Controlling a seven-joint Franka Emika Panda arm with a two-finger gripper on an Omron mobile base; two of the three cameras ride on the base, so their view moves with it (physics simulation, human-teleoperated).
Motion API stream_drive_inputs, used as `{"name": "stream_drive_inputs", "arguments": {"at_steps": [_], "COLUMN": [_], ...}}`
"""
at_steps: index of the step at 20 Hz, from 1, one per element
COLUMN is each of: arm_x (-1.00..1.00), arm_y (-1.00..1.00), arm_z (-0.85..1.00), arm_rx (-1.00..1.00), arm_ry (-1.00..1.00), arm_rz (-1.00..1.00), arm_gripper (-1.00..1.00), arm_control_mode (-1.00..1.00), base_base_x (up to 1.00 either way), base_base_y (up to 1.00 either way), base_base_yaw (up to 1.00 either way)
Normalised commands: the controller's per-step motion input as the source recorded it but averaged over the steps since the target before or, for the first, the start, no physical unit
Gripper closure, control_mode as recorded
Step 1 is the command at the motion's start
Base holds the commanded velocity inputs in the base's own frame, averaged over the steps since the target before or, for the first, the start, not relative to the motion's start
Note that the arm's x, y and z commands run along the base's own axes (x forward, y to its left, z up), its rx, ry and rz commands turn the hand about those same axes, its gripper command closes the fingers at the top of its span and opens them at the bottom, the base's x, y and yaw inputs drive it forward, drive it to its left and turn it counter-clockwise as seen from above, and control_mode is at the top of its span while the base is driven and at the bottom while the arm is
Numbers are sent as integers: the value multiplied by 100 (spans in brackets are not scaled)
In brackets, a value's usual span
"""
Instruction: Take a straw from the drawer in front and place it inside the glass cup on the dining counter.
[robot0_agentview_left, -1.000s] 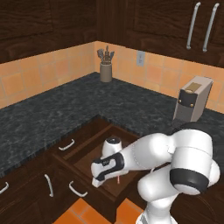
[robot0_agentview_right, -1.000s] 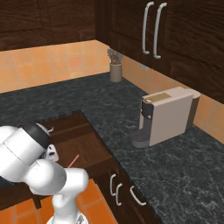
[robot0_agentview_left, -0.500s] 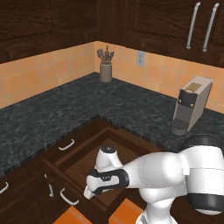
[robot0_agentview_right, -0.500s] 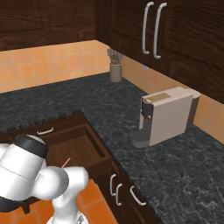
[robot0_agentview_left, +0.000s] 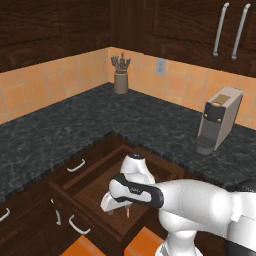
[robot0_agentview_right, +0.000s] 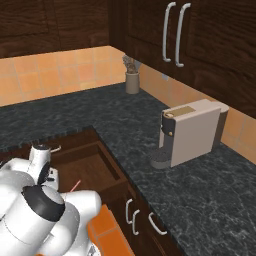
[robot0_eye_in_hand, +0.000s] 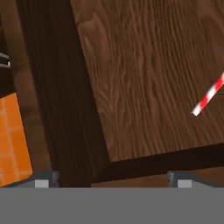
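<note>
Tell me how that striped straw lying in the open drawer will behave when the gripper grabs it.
The straw is thin and round, lying flat on the smooth drawer bottom, so it will probably roll or skid if nudged. It looks very light, likely shifting under a slight touch. Its straight line suggests some stiffness, though a hard pinch might crush it.

The straw (robot0_eye_in_hand: 209, 96) runs off the hand view's right edge (its far end unseen).

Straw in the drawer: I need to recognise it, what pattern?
Red and white stripes on the straw, clearest in hand view.

Even soft light, faint shadows, slightly blurry.
</note>
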Motion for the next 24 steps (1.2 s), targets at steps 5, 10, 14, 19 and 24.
{"name": "stream_drive_inputs", "arguments": {"at_steps": [5,10,14,19,24], "arm_x": [35,49,4,0,11], "arm_y": [-21,-9,-23,-33,-26], "arm_z": [21,-5,-16,-17,-20], "arm_rx": [-19,-25,-7,0,0], "arm_ry": [32,3,0,-3,-6], "arm_rz": [-20,-13,0,0,0], "arm_gripper": [-100,-100,-100,-100,-100], "arm_control_mode": [-100,-100,-100,-100,-100], "base_base_x": [0,0,0,0,0], "base_base_y": [0,0,0,0,0], "base_base_yaw": [0,0,0,0,0]}}
